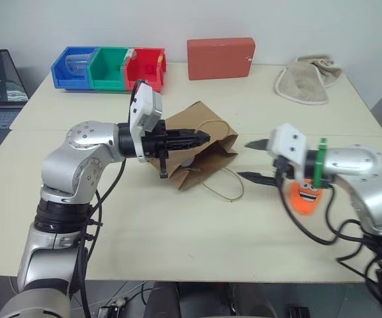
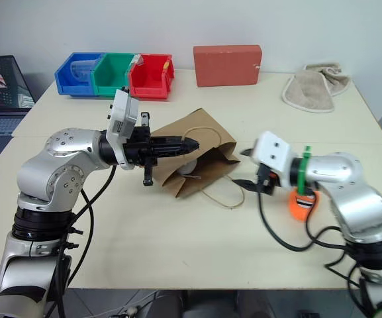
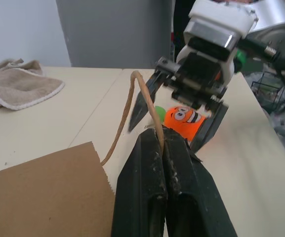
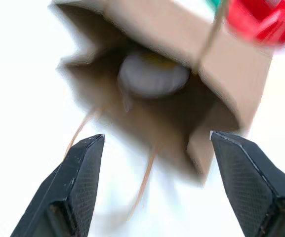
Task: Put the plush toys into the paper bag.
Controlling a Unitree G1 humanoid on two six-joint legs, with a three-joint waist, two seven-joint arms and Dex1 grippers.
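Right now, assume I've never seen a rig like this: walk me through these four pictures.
This is a two-armed humanoid robot at a table. Two pictures look down from its head; the other two come from cameras on its wrists.

The left hand is shut on a loop handle of the brown paper bag, holding its mouth open. The white egg toy already lies inside. The right hand is open and holds nothing; the orange carrot toy sits on the table just behind it.

At the far edge stand blue, green and red bins, a red-brown block and a beige towel.
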